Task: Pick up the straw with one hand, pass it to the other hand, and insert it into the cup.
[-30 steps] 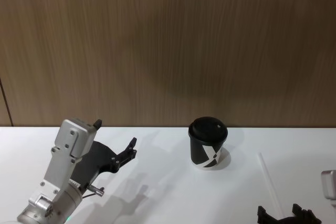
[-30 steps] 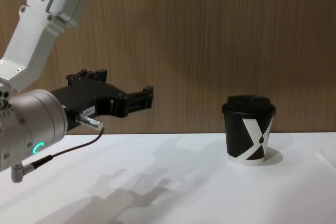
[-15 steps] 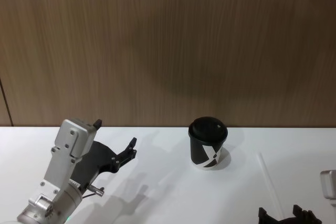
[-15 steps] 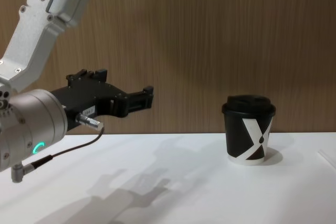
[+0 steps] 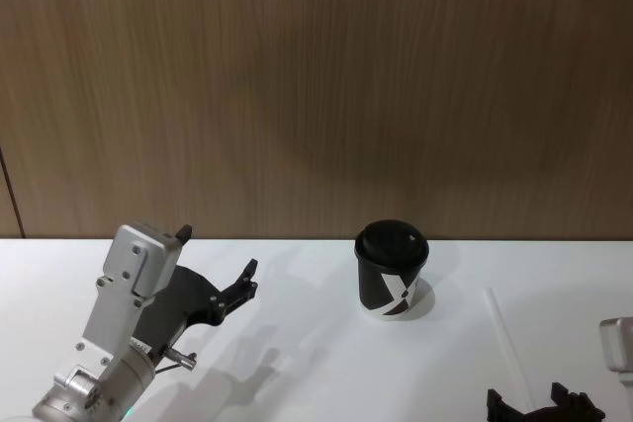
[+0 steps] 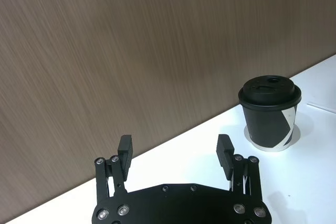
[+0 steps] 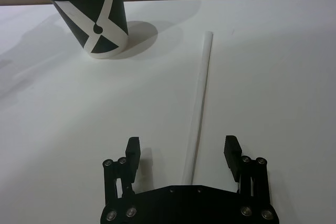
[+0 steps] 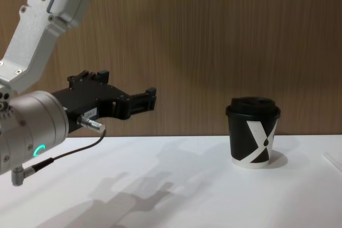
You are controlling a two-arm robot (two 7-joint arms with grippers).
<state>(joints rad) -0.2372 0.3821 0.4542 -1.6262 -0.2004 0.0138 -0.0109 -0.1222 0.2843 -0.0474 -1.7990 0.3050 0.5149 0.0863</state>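
A white table (image 5: 316,363) stands before a wood-panelled wall (image 5: 316,86); nothing has visibly moved in the last half second. Head view: the straw (image 5: 504,348) lies flat, right of the cup (image 5: 392,270), its near end between the spread fingers of the right pincer (image 5: 529,397). Chest view: the left pincer (image 8: 128,85) hangs raised, fingers apart, well left of the cup (image 8: 253,137). Right wrist view: the straw (image 7: 202,93) lies ungripped.

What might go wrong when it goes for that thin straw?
The straw lies flat on the table by the open right hand; thin and round, it may roll or slip from the pinch.
The cup has a small lid hole, so a slightly off push might tip it.
The open left hand is across the table, so the handover could drop the straw.
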